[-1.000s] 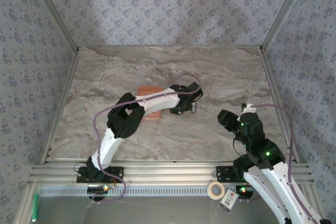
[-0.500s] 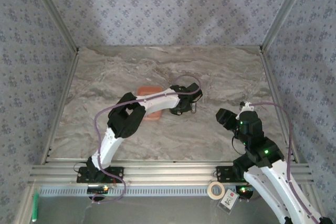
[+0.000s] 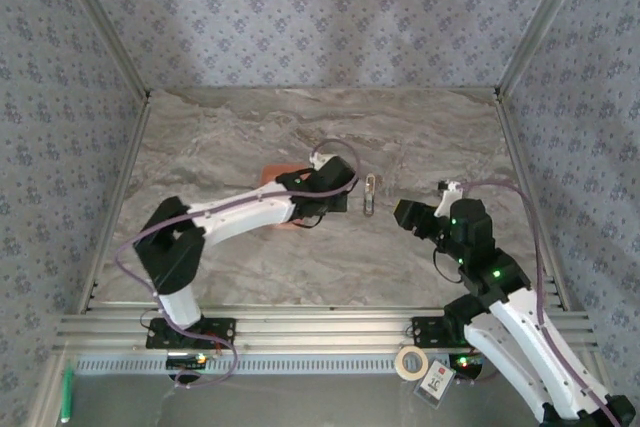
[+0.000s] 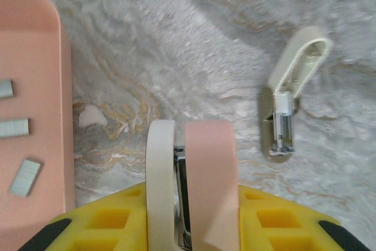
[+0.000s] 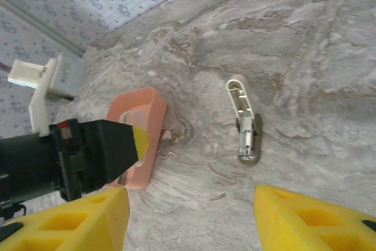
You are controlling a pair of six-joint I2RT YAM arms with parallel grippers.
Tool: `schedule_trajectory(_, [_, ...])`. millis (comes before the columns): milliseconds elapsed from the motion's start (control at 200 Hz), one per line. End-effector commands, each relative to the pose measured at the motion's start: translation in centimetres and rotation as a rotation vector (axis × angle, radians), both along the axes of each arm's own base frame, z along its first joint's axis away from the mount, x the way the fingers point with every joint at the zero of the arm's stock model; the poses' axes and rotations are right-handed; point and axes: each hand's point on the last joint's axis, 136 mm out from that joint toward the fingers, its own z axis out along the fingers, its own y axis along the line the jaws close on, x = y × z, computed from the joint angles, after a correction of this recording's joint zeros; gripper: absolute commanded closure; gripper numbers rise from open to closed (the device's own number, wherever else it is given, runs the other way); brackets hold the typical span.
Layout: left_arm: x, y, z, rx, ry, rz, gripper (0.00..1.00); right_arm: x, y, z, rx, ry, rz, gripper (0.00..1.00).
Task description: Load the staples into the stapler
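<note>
The left gripper (image 4: 182, 145) was part open, holding a pink-and-white thing with metal between its halves; the open stapler (image 4: 291, 110) lay to its right. Staples lay in the salmon tray (image 4: 35, 57), left of it. The right gripper (image 5: 191, 216) gaped empty.

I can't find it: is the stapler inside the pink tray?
No, the stapler lies on the marble table, apart from the salmon tray.
</note>
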Motion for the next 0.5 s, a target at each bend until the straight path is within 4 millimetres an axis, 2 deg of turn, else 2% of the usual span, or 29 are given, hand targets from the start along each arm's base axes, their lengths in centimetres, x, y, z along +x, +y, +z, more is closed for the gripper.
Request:
schedule_trajectory(0, [-0.1,-1.3,3.1,-0.087,-0.18,-0.163,0.71,0.3,1.9,2.2,0.029,-0.072,0.101,0.42])
schedule_trajectory(85, [-1.2,-1.3,4.6,-0.151,-0.294,-0.277,0.71,0.2,2.9,2.4,0.043,-0.079,0.15,0.43])
schedule_trajectory(200, [-3.9,-1.6,6.6,-0.245,-0.483,-0.485,0.7,0.0,4.5,3.1,0.073,-0.147,0.213,0.43])
schedule_trajectory(265, [-5.0,-1.1,7.1,-0.244,-0.552,-0.555,0.7,-0.7,5.8,2.9,0.088,-0.18,0.268,0.44])
schedule_trajectory(340, [-6.1,-0.9,7.0,-0.207,-0.599,-0.641,0.69,-1.5,7.0,2.1,0.077,-0.194,0.304,0.44])
schedule_trajectory(440, [-8.0,-1.0,6.5,-0.183,-0.668,-0.79,0.66,-2.3,8.0,2.1,0.059,-0.232,0.32,0.43])
schedule_trajectory(500, [-8.4,-0.7,6.0,-0.172,-0.703,-0.819,0.66,-2.5,8.5,1.9,0.062,-0.236,0.316,0.43])
